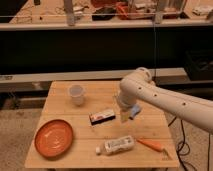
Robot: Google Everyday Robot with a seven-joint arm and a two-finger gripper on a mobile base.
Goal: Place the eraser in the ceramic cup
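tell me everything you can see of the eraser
The eraser is a small rectangular block, white on top with dark sides and a reddish patch at its left end. It lies flat, slightly askew, near the middle of the wooden table, resting only on the wood. The gripper hangs close on its right in the view, not touching it.

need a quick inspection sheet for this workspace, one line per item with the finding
surface: wooden table, light top
job's things: eraser lying flat near the middle; cup upright at back left, apart from it
clutter: orange plate front left; white tube and orange stick along the front; blue pad partly behind the arm
grippers: tool open, well above the table, just right of the eraser, holding nothing
cables: black cables on the floor at right
surroundings: cluttered bench behind
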